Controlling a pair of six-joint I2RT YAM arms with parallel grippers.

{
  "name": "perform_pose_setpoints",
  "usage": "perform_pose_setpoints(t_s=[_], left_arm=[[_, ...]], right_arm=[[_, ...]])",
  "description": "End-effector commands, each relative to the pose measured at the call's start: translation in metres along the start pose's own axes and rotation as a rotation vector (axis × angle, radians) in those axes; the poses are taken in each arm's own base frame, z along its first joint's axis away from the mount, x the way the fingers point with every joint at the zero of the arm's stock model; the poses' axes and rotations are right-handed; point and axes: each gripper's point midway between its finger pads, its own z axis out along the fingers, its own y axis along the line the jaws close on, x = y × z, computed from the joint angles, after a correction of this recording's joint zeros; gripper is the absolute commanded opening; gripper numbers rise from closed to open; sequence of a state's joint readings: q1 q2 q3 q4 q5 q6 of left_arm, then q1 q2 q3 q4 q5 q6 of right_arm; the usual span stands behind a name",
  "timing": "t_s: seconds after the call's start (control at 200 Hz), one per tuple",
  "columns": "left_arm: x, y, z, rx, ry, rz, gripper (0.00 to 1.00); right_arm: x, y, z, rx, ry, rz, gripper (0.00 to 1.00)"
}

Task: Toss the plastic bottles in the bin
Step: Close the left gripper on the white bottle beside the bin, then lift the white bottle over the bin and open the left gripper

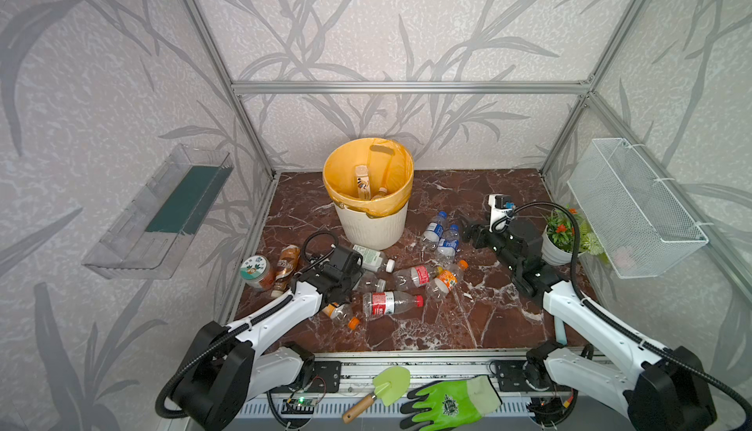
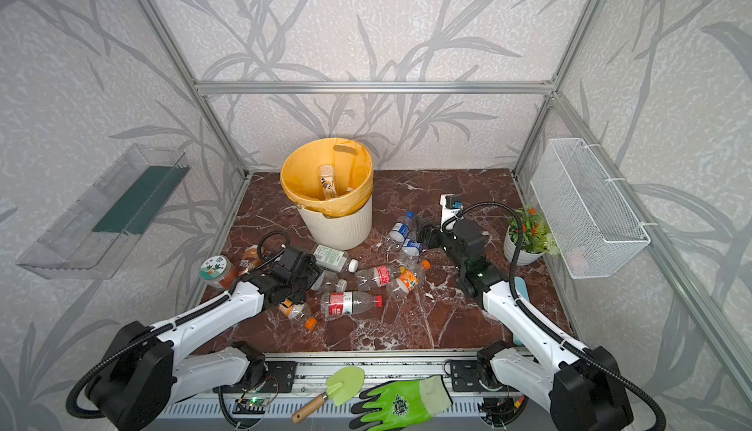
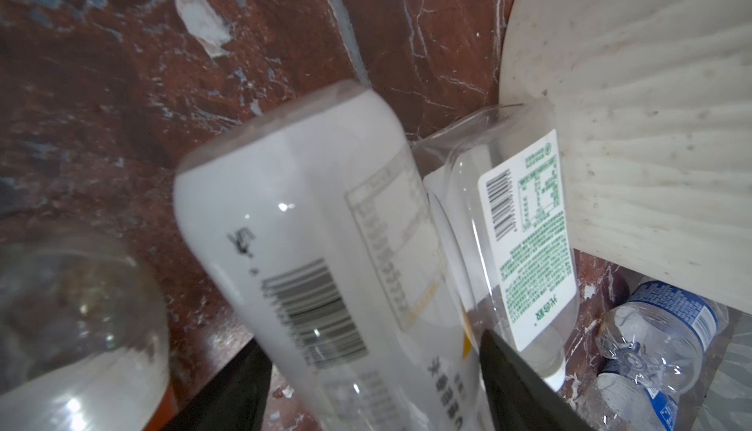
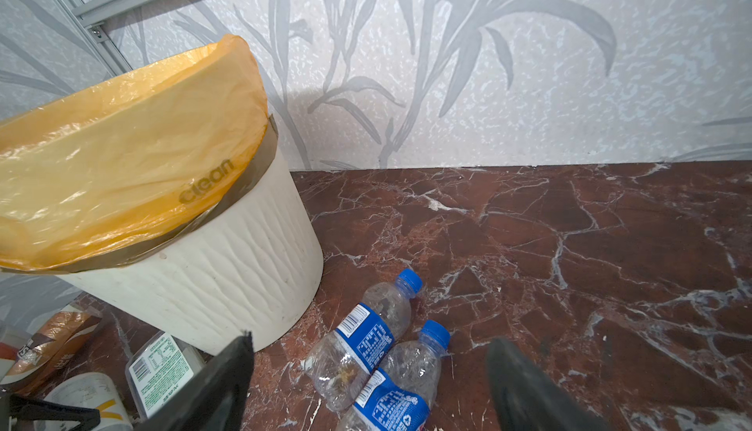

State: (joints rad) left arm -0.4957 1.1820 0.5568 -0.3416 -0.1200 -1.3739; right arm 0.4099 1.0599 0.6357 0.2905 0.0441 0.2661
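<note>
At 9 o'clock on the tabletop (image 1: 508, 319), the left end effector (image 3: 374, 388) straddles a white bottle (image 3: 293, 213); I cannot tell whether it is clamped or loose. At 11 o'clock the bin (image 1: 372, 225) holds at least two bottles (image 1: 363, 183), while about nine plastic bottles (image 1: 390, 303) lie outside it, so most of the job looks undone. At 2 o'clock the right end effector (image 4: 369, 337) is released and empty, just beside two blue-labelled bottles (image 1: 435, 227).

bin (image 1: 372, 225) blocks rear centre, bottles (image 1: 390, 303) crowd mid-floor, bare marble floor (image 1: 488, 327) front right

Stereo pair overhead; wrist views close, sharing bin (image 4: 211, 278).
</note>
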Motion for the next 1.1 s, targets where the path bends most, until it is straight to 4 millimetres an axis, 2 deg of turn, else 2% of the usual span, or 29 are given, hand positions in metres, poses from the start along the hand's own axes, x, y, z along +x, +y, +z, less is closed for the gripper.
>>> perform_pose_setpoints(t_s=[0.0,0.385,0.545,0.68,0.89,1.095], left_arm=[[-0.002,-0.010,0.000,0.010,-0.006,-0.024,0.79],[0.000,-0.008,0.009,-0.018,0.004,-0.011,0.79],[-0.003,-0.011,0.006,-0.006,-0.006,-0.009,0.67],[-0.009,-0.014,-0.004,0.003,-0.031,-0.001,0.57],[-0.019,-0.015,-0.022,0.023,-0.072,-0.003,0.56],[-0.038,-0.016,-0.052,0.034,-0.152,0.021,0.54]], right_arm=[[-0.001,-0.005,-0.005,0.014,-0.010,0.012,0.90],[-0.001,-0.008,-0.006,0.019,-0.008,0.021,0.90],[0.000,-0.008,-0.006,0.019,-0.005,0.024,0.90],[-0.001,-0.009,-0.006,0.021,-0.006,0.022,0.90],[-0.005,-0.010,-0.006,0.025,-0.014,0.022,0.90],[-0.008,-0.010,-0.006,0.026,-0.020,0.023,0.90]])
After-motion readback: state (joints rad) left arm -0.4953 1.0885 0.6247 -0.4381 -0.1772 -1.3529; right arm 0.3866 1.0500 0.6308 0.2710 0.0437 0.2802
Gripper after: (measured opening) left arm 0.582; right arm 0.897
